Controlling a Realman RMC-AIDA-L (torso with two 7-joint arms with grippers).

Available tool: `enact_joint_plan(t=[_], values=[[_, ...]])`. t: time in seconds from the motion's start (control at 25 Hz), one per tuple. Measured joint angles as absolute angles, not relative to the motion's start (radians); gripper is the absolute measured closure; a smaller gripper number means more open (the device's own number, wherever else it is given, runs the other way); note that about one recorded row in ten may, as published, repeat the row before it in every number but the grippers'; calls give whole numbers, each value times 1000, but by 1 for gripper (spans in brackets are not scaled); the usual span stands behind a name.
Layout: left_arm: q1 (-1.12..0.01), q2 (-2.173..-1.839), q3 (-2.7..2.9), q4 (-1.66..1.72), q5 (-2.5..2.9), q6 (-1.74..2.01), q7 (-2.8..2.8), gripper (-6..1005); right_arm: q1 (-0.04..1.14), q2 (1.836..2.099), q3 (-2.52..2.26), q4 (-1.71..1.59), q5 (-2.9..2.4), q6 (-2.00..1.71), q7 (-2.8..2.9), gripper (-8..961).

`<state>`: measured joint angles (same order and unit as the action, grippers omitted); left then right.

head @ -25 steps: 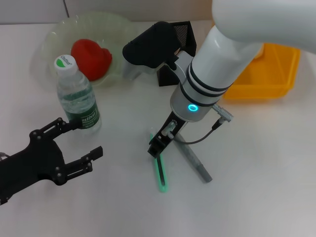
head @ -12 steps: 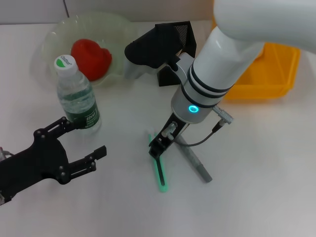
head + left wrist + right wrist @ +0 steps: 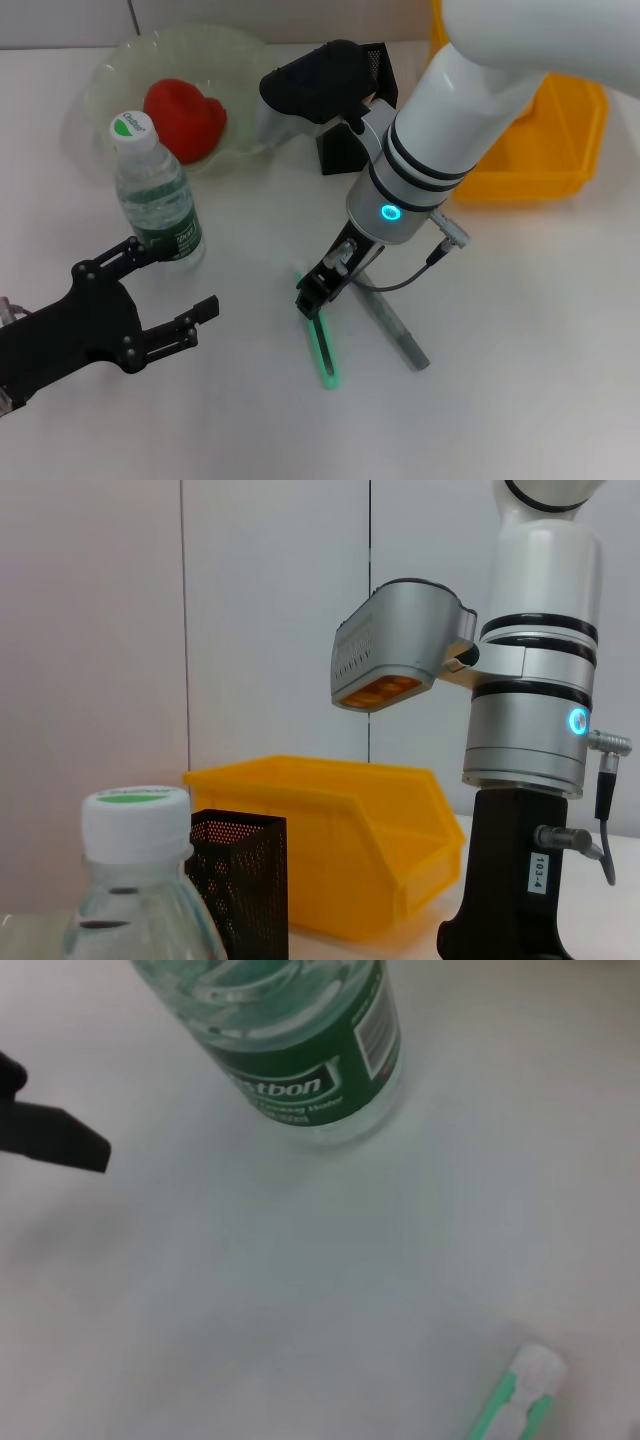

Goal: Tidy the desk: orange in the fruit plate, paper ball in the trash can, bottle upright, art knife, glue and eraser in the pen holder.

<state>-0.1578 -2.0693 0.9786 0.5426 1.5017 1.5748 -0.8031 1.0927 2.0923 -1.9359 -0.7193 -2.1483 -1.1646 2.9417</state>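
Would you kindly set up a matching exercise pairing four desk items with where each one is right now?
Items:
1. orange
2. bottle
3. art knife
4. left claw

Places:
A. standing upright on the desk
B. open, beside the bottle
C. in the fruit plate
D. lying flat under the right claw

Pairs: 1-C, 2-A, 3-D, 4-B

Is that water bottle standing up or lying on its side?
Standing up. The bottle rests on its base on the desk, white cap on top, just beyond the open left claw.
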Motion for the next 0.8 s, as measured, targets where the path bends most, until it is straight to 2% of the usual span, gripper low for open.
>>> enact_joint_plan(t=[0.8], values=[[-178, -2069, 974, 511, 1502, 1574, -788, 186, 1093, 2092, -1936, -698, -2128, -1114, 2942, 645]])
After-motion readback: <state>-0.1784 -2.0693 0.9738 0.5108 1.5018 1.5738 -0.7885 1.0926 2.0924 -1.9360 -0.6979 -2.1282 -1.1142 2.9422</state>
